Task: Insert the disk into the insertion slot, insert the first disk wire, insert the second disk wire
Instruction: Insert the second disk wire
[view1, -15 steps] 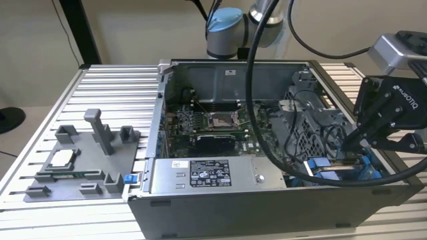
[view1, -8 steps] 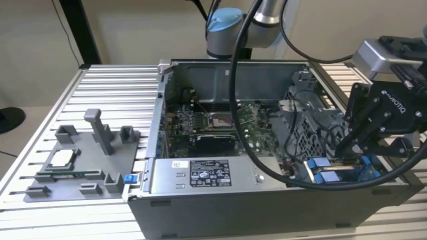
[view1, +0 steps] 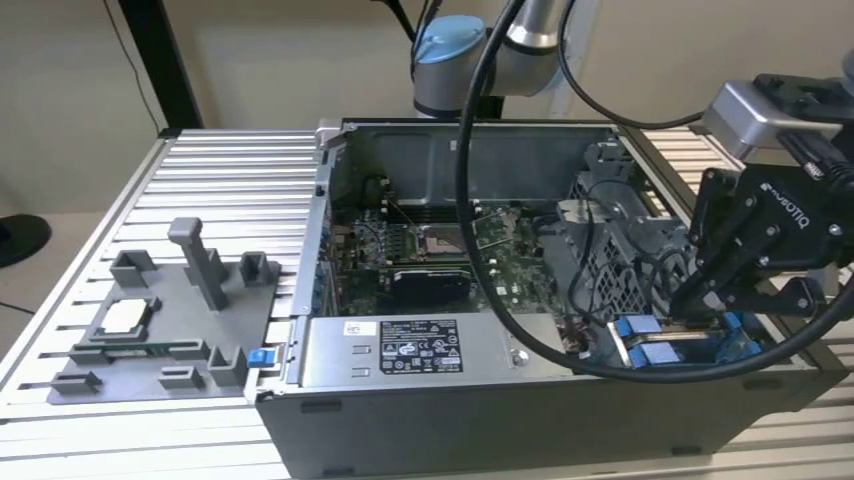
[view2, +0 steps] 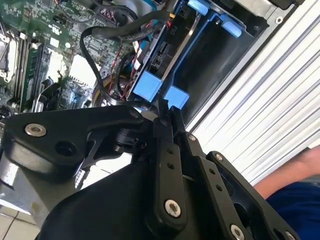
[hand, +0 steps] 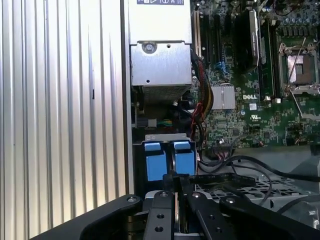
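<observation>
Black gripper (hand: 176, 186) is nearest, its fingers (view2: 166, 116) pressed together on something thin which I cannot identify, just beside the blue tabs (hand: 170, 160) of the disk (view1: 678, 343). That disk sits in the case (view1: 507, 415) at the exterior view's right.

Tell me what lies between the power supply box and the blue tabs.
In the first wrist view, a bundle of coloured wires lies between the power supply box and the blue tabs.
</observation>
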